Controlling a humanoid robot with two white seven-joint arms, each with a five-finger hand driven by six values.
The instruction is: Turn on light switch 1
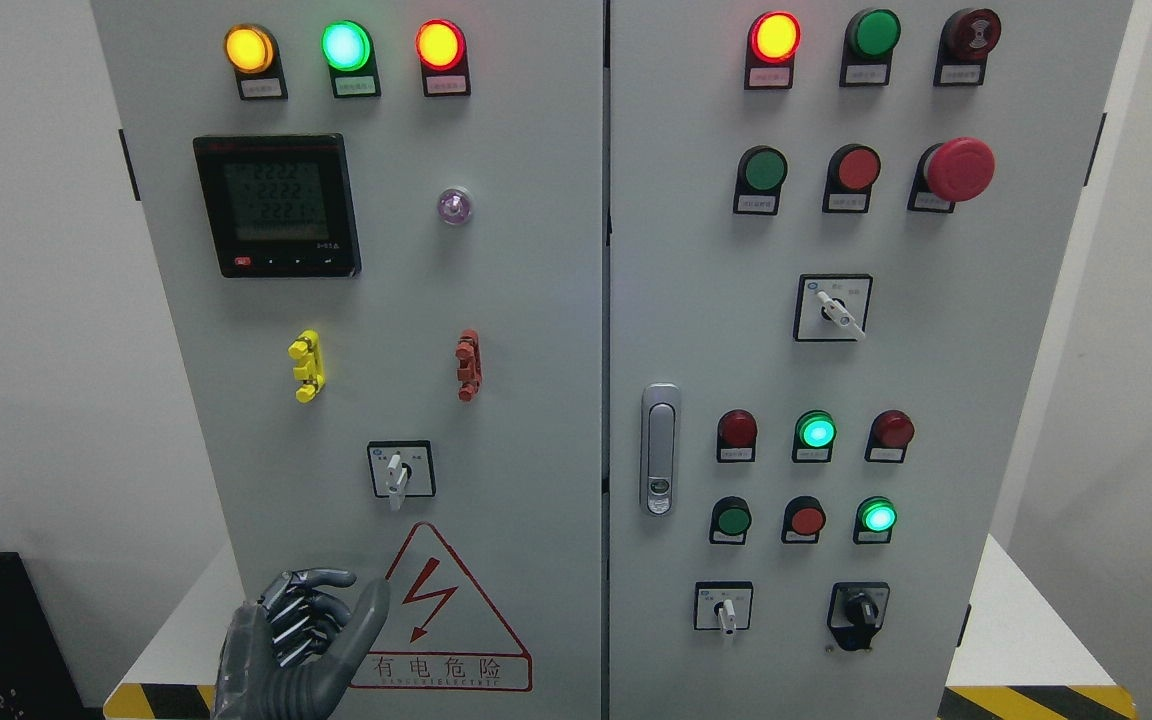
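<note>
A grey electrical cabinet (pixel 536 300) with two doors fills the head view. On the left door a white selector switch (pixel 399 471) has its lever pointing straight down. My left hand (pixel 326 615) is raised at the lower left, below and left of that switch and beside the red warning triangle (pixel 446 620). Its fingers are curled in, the thumb sticks up, and it holds nothing and touches no switch. The right door carries further selector switches: a white one (pixel 835 310), a small white one (pixel 725 608) and a black knob (pixel 858 610). No small label is readable.
Lit lamps (pixel 345 45) run along the top of both doors, with a meter display (pixel 276 205) below the left ones. Yellow (pixel 306 365) and red (pixel 468 365) clips stick out at mid-height. A door handle (pixel 659 450) and a red mushroom button (pixel 958 168) sit on the right door.
</note>
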